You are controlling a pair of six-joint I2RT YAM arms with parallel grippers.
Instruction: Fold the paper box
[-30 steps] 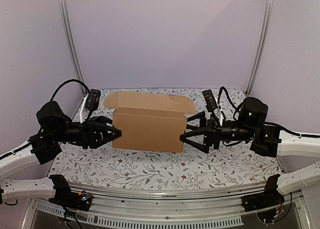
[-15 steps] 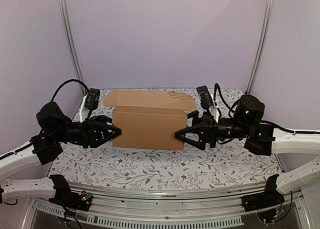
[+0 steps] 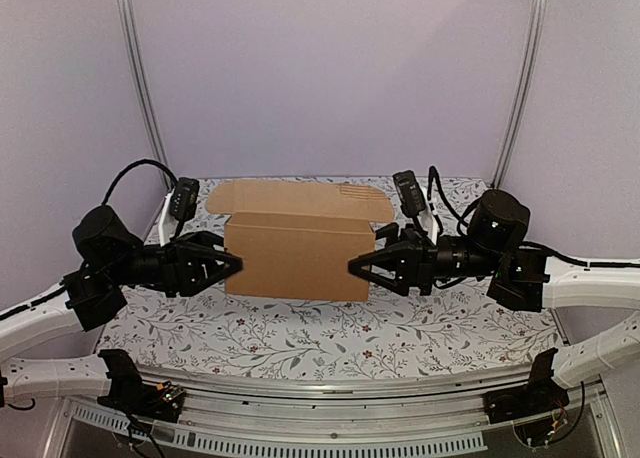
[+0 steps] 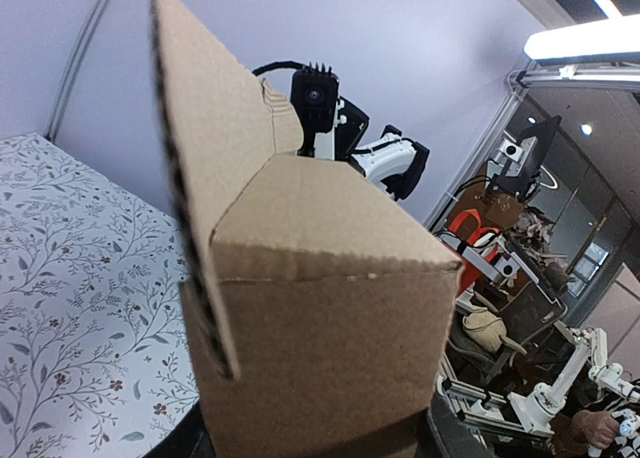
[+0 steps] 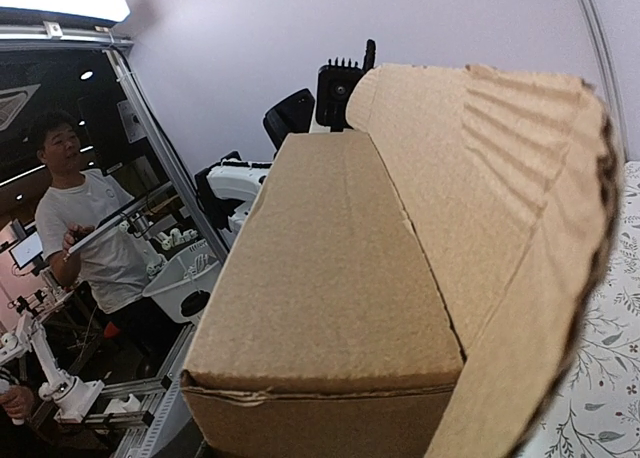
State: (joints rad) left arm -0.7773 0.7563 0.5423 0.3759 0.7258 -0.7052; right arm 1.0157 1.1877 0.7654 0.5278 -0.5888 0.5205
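Note:
The paper box [image 3: 297,258] is a brown rectangular carton held in the air above the flowered table [image 3: 320,338]. Its long lid flap [image 3: 300,198] lies open toward the back. My left gripper [image 3: 236,265] is at the box's left end, and that end [image 4: 330,348] fills the left wrist view with a dark finger [image 4: 455,428] against its side, so the gripper is shut on it. My right gripper [image 3: 354,268] straddles the right end. There the box [image 5: 330,308] and its flap [image 5: 500,228] hide the fingers, so contact is not visible.
Both arms reach in high above the table from the sides, with their grippers at the box's ends. Two metal posts [image 3: 140,78] [image 3: 520,78] stand at the back corners before a plain wall. A rail [image 3: 320,388] runs along the table's near edge.
My right gripper has moved left onto the box's right end and its jaws have narrowed. The left gripper and the box have stayed where they were.

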